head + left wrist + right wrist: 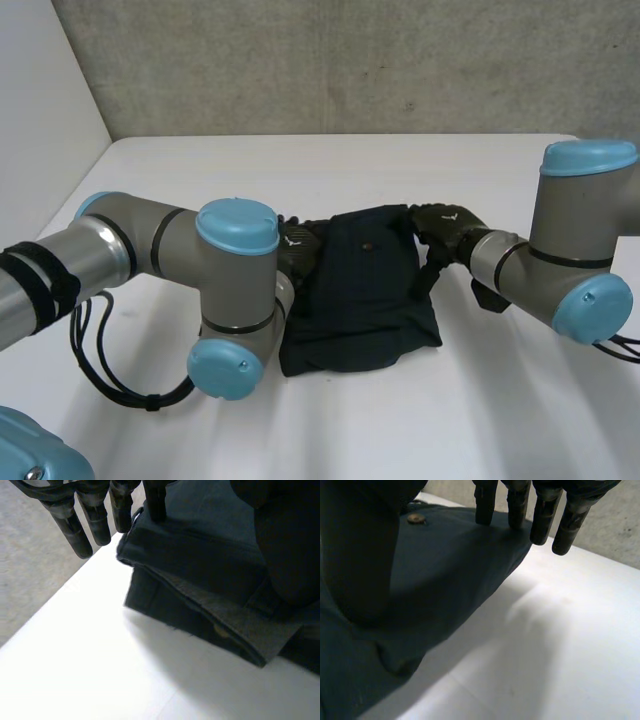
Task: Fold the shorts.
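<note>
- The shorts (360, 300) are lying at the centre of the frame on the white tabletop (480, 400), a dark bundle already doubled into layers, with a button (416, 518) showing on top.
- My left robot hand (297, 248) is resting at the bundle's upper left edge, released, its fingers (100, 520) straight along the cloth's border.
- My right robot hand (440, 222) is sitting at the upper right corner, likewise released, its straight fingertips (485, 510) touching the fabric.
- I am judging the cloth soft, light and limp, so it will sag wherever unsupported and its layers may slide apart.
- I am favouring a pinch through all the layers at the two upper corners, where the seams look stiffer.
</note>
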You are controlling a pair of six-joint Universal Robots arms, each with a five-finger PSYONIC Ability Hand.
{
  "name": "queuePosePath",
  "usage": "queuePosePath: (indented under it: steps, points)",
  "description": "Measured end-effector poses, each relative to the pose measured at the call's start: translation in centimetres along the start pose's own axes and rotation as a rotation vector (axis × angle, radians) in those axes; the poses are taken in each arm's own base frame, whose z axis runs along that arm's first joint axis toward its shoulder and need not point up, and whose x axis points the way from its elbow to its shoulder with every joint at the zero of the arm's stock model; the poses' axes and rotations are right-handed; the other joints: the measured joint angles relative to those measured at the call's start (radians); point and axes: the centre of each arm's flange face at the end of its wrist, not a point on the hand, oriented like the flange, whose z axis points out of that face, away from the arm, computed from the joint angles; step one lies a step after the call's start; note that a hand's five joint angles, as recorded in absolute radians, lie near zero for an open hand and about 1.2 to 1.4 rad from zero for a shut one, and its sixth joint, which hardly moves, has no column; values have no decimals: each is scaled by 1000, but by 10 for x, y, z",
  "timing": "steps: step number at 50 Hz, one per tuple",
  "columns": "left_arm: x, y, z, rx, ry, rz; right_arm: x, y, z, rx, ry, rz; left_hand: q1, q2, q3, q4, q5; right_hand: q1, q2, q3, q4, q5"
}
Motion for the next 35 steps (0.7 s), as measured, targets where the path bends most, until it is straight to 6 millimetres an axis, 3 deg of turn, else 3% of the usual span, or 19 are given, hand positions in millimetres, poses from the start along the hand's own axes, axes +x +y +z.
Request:
queuePosePath:
  steps: [13, 23, 25, 29, 35]
  points:
    - [-4, 3, -2, -33, -62, 103, -11, 22, 10, -50, -33, -93, -2, 0, 0, 0, 0, -43, -20, 0, 0, 0]
    - [5, 0, -14, -15, -10, 83, -9, 18, 8, -38, -24, -123, -12, 0, 0, 0, 0, -43, -20, 0, 0, 0]
    - [3, -8, -19, 2, -9, 67, -9, 12, 5, -23, -19, -126, -12, 0, 0, 0, 0, -43, -20, 0, 0, -4]
    - [-17, -38, -37, 77, -40, -7, -7, -18, -12, 64, 13, -140, -12, 0, 0, 0, 0, -43, -20, 0, 0, -4]
    - [-81, -98, -79, 242, -155, -185, 0, -90, -60, 295, 157, -131, -12, 0, 0, 0, 0, -43, -20, 0, 0, -4]
